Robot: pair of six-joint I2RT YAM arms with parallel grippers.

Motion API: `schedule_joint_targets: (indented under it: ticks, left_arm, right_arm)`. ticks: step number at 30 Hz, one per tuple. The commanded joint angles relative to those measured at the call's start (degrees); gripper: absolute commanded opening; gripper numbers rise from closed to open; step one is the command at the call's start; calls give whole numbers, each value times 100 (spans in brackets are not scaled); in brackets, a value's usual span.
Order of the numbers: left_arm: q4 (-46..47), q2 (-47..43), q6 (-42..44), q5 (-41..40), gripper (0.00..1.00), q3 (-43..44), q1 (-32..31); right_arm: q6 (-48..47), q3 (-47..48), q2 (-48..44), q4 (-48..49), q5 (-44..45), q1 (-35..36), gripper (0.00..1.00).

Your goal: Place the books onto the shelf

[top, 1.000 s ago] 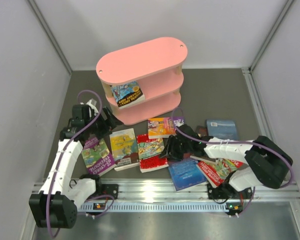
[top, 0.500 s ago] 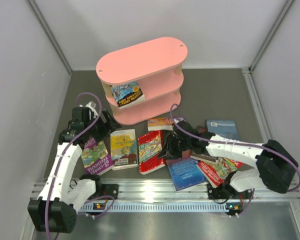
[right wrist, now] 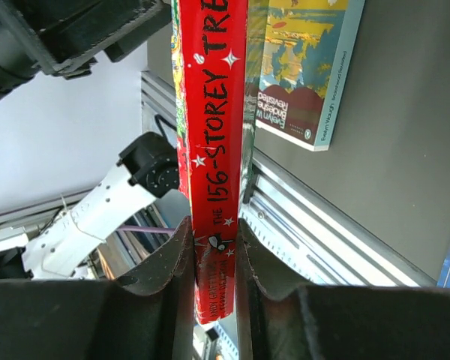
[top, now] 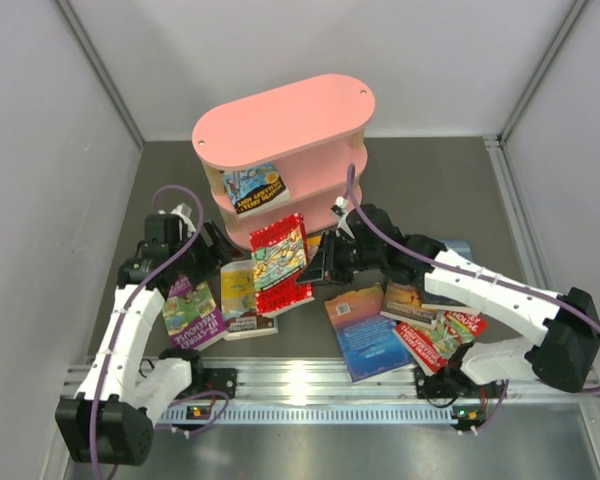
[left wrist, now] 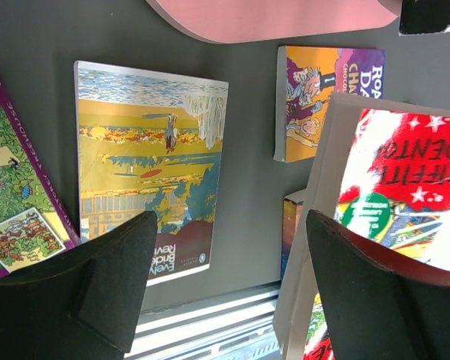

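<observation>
The red book [top: 280, 262] was held tilted above the desk [top: 430, 190], just in front of the shelf [top: 285, 125], its spine pinched by the right end effector [right wrist: 214, 251]. A shelved book [top: 255, 188] lay on the middle tier. The left end effector [left wrist: 225, 262] hovered spread above the yellow book [left wrist: 146, 161], which lay flat on the desk.

My top camera sits high behind the arms [top: 130, 320] and looks down on the whole tabletop [top: 430, 190]. My left wrist camera looks down, close above the books [left wrist: 146, 157]. My right wrist camera looks very close along the red book [right wrist: 210, 150]. All three see that book.
</observation>
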Motion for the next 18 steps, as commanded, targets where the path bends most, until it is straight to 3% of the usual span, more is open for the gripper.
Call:
schedule_joint_targets:
  ticks: [1, 9, 18]
  left_arm:
    - [34, -10, 92, -68, 85, 37, -35]
    - [34, 33, 75, -94, 85, 2, -44]
    - [-1, 156, 153, -102, 84, -69, -88]
  right_arm:
    - [98, 284, 97, 199, -220, 0, 0]
    - [-375, -340, 571, 980, -325, -272, 0]
    - [-157, -658, 1652, 3467, -1257, -1019, 0]
